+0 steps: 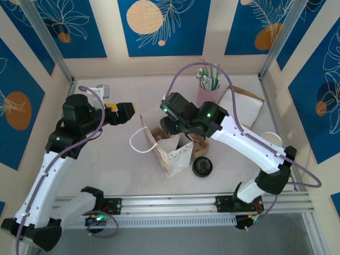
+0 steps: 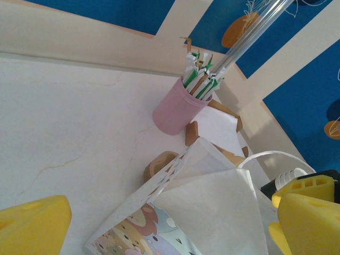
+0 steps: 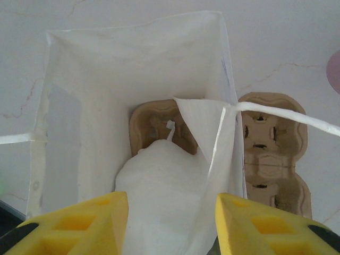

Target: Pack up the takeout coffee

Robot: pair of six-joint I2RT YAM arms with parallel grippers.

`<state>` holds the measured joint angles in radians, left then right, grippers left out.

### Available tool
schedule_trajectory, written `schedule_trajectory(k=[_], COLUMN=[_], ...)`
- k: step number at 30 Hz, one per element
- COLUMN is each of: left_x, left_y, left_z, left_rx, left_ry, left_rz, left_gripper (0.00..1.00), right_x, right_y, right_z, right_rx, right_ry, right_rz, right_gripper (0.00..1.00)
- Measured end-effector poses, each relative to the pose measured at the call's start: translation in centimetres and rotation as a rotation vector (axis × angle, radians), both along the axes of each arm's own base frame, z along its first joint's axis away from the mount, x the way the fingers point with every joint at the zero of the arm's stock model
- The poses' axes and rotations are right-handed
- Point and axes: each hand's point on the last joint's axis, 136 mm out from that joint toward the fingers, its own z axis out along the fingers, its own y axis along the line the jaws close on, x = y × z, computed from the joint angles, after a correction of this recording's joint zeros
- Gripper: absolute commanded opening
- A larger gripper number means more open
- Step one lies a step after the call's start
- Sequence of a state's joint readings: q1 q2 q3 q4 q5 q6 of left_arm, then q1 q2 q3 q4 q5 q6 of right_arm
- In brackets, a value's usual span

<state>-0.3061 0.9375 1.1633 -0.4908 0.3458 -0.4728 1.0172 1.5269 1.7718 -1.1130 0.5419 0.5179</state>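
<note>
Apparently the packing was under way: my right pincer [image 3: 171, 207] was half open over the paper bag [image 3: 133, 69], a cardboard tray [image 3: 159, 186] low inside it, while the black lid [image 1: 202, 166] lay on the tabletop [image 1: 122, 170].

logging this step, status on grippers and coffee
Left gripper open, left of paper bag. Right gripper half open over bag mouth. White cup, likely the coffee, outside bag beside right arm. Bag flap folded inward.

I see a bag [image 3: 133, 64] of thin white paper, matt. The tray [image 3: 271, 143] is rough brown cardboard. The lid [image 1: 202, 166] is shiny black plastic. The pink cup [image 2: 178, 109] looks smooth. My right gripper [image 3: 171, 208] has smooth yellow plastic fingers [image 3: 79, 223].
</note>
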Motion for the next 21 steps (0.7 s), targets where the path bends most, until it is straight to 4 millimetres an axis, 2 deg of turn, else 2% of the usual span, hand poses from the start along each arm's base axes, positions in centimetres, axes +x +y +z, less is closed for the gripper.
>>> schedule_trajectory(k=[3,7,21], left_x=[0.0,0.0,0.0], left_y=[0.0,0.0,0.0], left_z=[-0.1,-0.1,-0.2], left_rx=[0.001,0.001,0.002], left_ry=[0.003,0.005,0.005], left_rz=[0.000,0.000,0.000], left_gripper=[1.00,1.00,1.00], right_x=[0.1,0.6,2.0], right_y=[0.1,0.6,2.3], right_z=[-0.4,-1.8,-6.5], right_rx=[-0.006,-0.035,-0.125], right_ry=[0.010,0.037,0.117], right_rz=[0.000,-0.015,-0.024], right_gripper=[0.44,0.39,0.38])
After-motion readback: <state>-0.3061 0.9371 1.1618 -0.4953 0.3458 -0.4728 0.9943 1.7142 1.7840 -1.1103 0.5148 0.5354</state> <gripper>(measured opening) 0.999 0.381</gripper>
